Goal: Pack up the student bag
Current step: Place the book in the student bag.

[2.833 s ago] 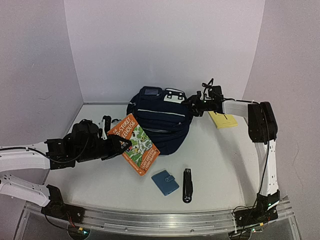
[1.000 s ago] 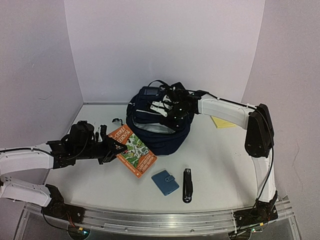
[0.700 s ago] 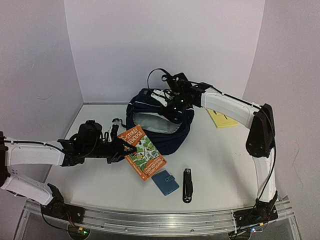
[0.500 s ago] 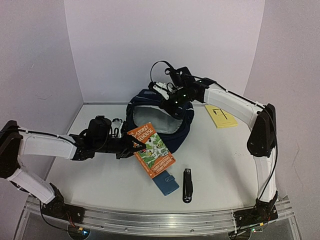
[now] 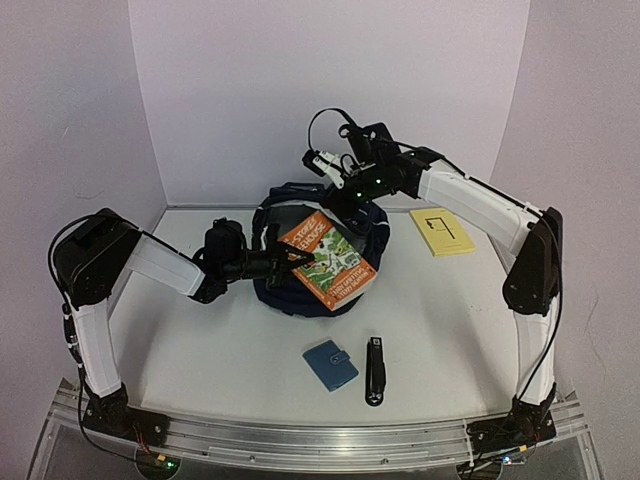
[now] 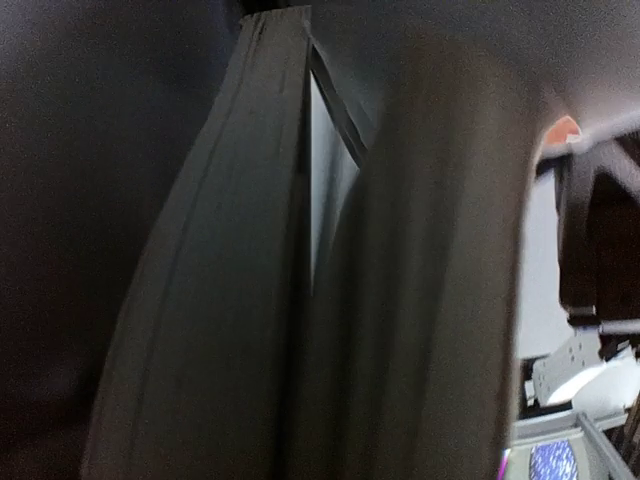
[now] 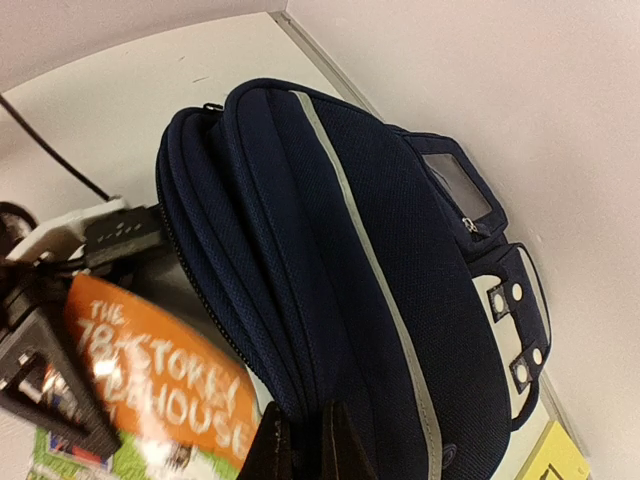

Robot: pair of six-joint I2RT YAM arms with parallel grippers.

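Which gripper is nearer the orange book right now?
Left. The left gripper holds the orange book by its edge, over the student bag; the right gripper pinches the bag's top, just beyond the book's far corner.

The mouth of the student bag (image 7: pixel 330 260) was largely covered by the orange book (image 5: pixel 327 258), which was held tilted over it by the left gripper (image 5: pixel 287 258). The bag's rear was crowded by the right gripper (image 7: pixel 303 441), pinched on its fabric. Open tabletop (image 5: pixel 200 350) was left between the bag and the blue wallet (image 5: pixel 330 364) and slim black object (image 5: pixel 375 370), and beside the yellow pad (image 5: pixel 443 231).
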